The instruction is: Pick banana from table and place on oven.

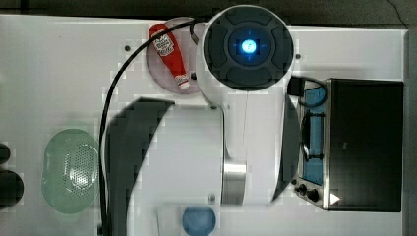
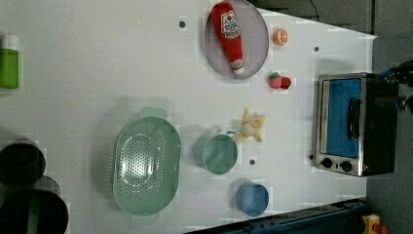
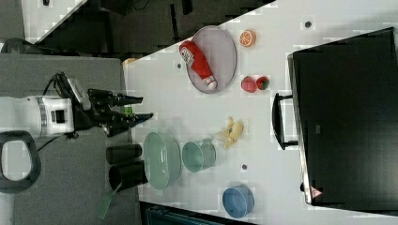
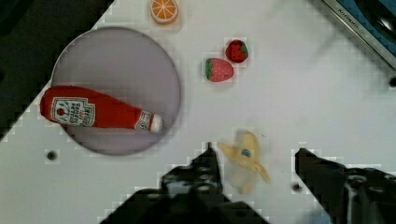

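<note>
The pale-yellow peeled banana (image 2: 251, 126) lies on the white table (image 2: 97, 58) beside a green mug. In the wrist view the banana (image 4: 245, 158) sits on the table (image 4: 303, 93) far below, framed between my two dark fingers (image 4: 205, 170). My gripper (image 4: 255, 151) is open and holds nothing. In the right view the gripper (image 3: 141, 108) hangs well away from the tabletop with its fingers spread, and the banana (image 3: 231, 131) lies apart from it. The black-topped oven (image 3: 347, 122) with its blue glass door (image 2: 343, 122) stands at the table's edge, door shut.
A red ketchup bottle (image 2: 228, 34) lies on a grey plate (image 2: 253, 48). An orange slice (image 2: 280, 37) and two strawberries (image 2: 279, 81) lie near the oven. A green mug (image 2: 219, 153), a green colander (image 2: 146, 165), a blue cup (image 2: 252, 199) and dark cups (image 2: 22, 163) stand nearby.
</note>
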Controlling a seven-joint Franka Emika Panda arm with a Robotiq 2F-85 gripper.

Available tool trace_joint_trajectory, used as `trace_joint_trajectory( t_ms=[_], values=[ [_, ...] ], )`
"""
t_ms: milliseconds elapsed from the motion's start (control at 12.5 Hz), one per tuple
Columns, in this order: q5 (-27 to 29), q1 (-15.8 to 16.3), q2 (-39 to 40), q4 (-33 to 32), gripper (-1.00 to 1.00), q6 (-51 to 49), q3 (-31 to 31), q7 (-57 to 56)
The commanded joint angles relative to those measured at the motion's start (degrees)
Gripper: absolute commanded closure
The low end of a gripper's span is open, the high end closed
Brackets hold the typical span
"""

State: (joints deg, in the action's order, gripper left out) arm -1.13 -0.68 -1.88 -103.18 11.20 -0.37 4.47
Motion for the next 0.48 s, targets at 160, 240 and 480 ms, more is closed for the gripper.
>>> trace_joint_trajectory(
  t_ms=[160, 240, 480],
  values=[
    [0.4, -1.0, -26.8, -15.9, -0.82, -10.0, 0.6, -1.4],
    [0.4, -1.0, -26.7, -15.9, -0.99, -9.9, 0.6, -1.4],
    [0.4, -1.0, -25.2, -16.4, -1.00, -9.7, 0.9, -1.4]
  ],
)
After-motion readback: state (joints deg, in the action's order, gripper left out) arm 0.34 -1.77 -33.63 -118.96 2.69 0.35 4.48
